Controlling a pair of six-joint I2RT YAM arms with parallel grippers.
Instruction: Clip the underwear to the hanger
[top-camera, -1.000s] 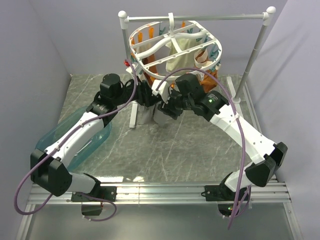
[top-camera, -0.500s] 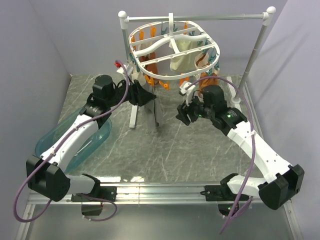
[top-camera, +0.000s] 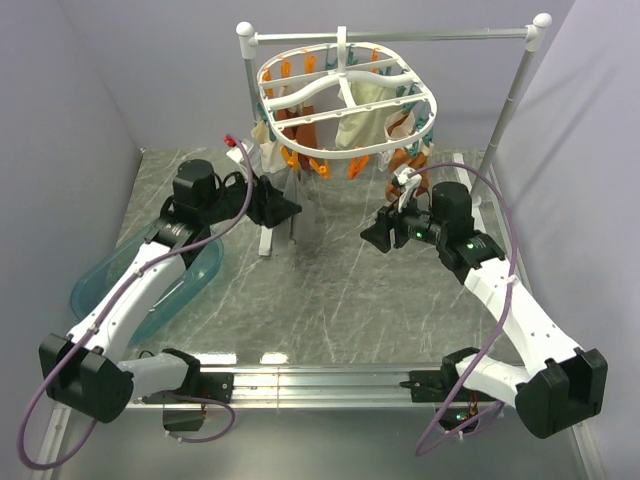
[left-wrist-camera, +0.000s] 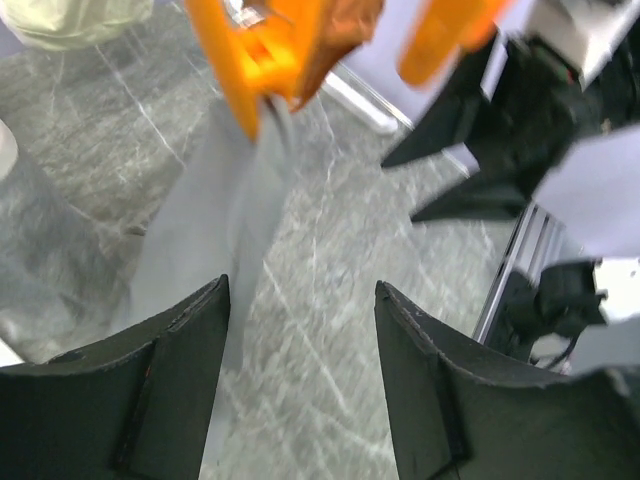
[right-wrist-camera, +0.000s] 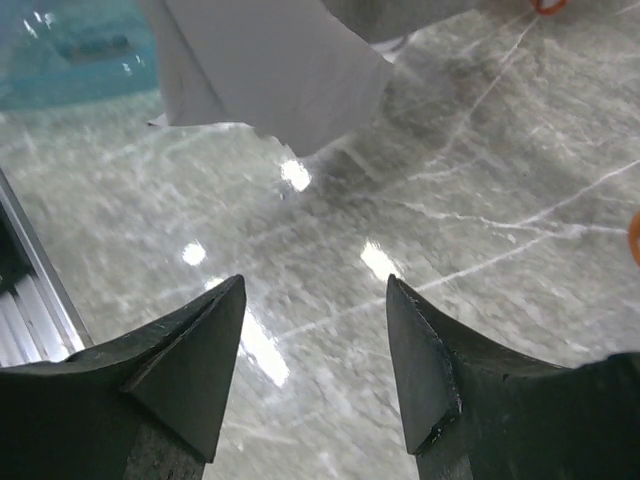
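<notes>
As underwear (top-camera: 303, 207) hangs off hanger (top-camera: 437, 103) peg (left-wrist-camera: 255, 62) — L hand (top-camera: 286, 208), R hand (top-camera: 374, 236) agape

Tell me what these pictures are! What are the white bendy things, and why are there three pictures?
They are two robot arms: the left arm and the right arm. One camera looks down from above; one small camera rides on each wrist, so you see its black jaws up close. A blue tub sits on the grey table. The grey underwear hangs from an orange peg on the white hanger. Both pairs of jaws are open, holding nothing.
</notes>
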